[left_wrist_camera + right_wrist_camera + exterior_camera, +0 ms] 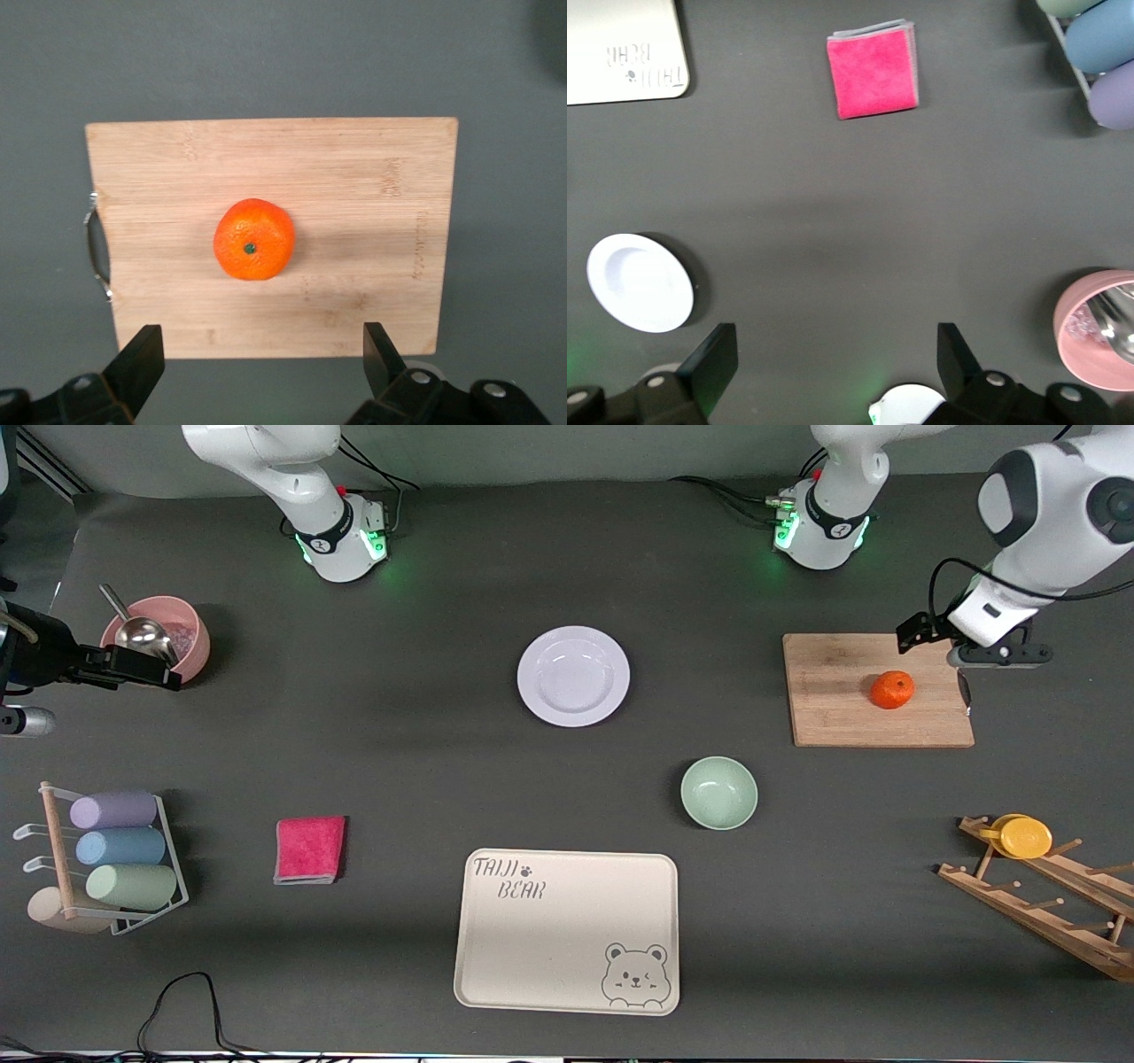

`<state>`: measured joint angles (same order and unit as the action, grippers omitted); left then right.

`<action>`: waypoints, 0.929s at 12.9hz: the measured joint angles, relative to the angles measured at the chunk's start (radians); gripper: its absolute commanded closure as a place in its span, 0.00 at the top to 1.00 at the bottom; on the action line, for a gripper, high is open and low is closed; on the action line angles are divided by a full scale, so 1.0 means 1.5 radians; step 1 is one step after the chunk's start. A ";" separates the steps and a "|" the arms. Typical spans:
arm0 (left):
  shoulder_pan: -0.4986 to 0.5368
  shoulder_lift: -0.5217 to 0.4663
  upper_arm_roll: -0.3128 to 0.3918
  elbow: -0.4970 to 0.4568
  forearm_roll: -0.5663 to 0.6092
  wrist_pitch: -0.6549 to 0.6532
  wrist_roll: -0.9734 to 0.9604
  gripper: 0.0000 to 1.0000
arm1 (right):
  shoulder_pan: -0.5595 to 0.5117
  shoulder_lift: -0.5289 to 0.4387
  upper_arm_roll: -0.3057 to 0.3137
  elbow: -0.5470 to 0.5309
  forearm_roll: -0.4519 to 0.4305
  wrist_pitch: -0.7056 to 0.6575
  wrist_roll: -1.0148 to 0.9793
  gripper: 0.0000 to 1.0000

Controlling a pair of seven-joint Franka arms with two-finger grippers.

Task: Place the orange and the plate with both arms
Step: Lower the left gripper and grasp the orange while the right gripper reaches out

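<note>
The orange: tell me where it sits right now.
The orange lies on the wooden cutting board toward the left arm's end of the table, with the open left gripper beside it.

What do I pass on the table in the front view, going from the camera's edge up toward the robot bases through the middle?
Bear tray → green bowl → plate. The orange on its cutting board sits about level with the plate, toward the left arm's end.

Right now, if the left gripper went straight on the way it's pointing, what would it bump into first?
Probably the wooden cutting board. The open left gripper points down over the board's edge, and the orange sits a bit ahead of that line. Depth is hard to judge, so it might catch the orange instead.
</note>
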<state>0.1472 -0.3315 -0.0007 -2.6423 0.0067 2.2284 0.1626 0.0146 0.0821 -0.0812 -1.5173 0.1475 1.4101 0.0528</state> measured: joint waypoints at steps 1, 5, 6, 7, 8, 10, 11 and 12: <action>0.000 0.016 0.000 -0.009 0.000 0.029 0.000 1.00 | 0.000 0.004 0.000 0.000 0.005 0.000 0.000 1.00; 0.000 0.068 0.000 -0.078 0.014 0.179 0.003 1.00 | -0.008 0.026 -0.002 0.000 0.130 0.001 0.003 1.00; 0.001 0.082 0.000 -0.089 0.017 0.211 0.003 1.00 | -0.012 0.033 -0.003 0.000 0.160 0.001 0.003 1.00; 0.003 0.096 0.000 -0.094 0.019 0.236 0.004 1.00 | -0.013 0.041 -0.003 0.000 0.185 0.001 0.003 1.00; 0.007 0.110 0.000 -0.096 0.023 0.255 0.007 1.00 | -0.013 0.049 -0.002 0.000 0.207 0.001 0.003 1.00; 0.022 0.135 0.000 -0.099 0.029 0.294 0.022 1.00 | -0.009 0.061 0.002 0.000 0.234 0.001 0.003 1.00; 0.031 0.148 0.000 -0.099 0.030 0.309 0.033 1.00 | -0.003 0.063 0.003 0.000 0.243 0.001 0.003 1.00; 0.037 0.159 0.000 -0.100 0.030 0.322 0.040 1.00 | 0.006 0.063 0.005 0.000 0.246 0.001 0.003 1.00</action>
<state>0.2023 -0.0932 -0.0001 -2.7918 0.0516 2.7118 0.2222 0.0231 0.1770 -0.0742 -1.5167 0.5161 1.4119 0.0568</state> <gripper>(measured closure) 0.000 0.000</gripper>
